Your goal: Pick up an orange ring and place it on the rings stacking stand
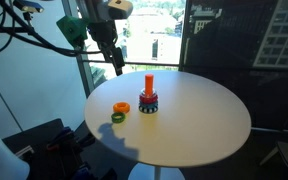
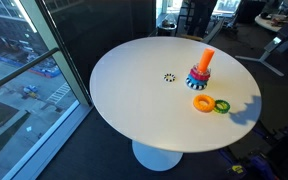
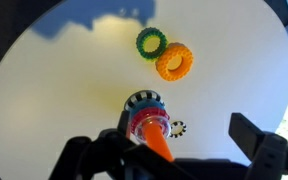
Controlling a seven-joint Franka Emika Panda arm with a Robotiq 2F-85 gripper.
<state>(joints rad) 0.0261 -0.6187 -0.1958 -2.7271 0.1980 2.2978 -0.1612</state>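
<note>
**Task progress.** The round white tabletop [image 1: 199, 125] is seen to carry every task item, and no part of the task is judged complete. The rings stacking stand [image 1: 148, 98] is found upright near the middle of the tabletop, its orange-red peg loaded at the base with dark and red rings. The orange ring [image 1: 120, 108] is recorded lying flat on the tabletop, near the stand on its left in an exterior view and apart from it. A green ring [image 1: 117, 118] is noted just beside the orange ring on its near side. The two appear to touch. A small black-and-white striped ring is observed close to the stand. Approach, grasp, lift and placement over the peg are all judged outstanding.

**Arm pose.** The arm [image 1: 84, 28] is seen entering from the upper left, raised well above the tabletop's far left part. The gripper [image 1: 114, 62] is pointed downward, clear of all items. In the wrist view the fingers [image 3: 259, 148] are shown spread wide with nothing held, and the stand is seen below between them.
</note>
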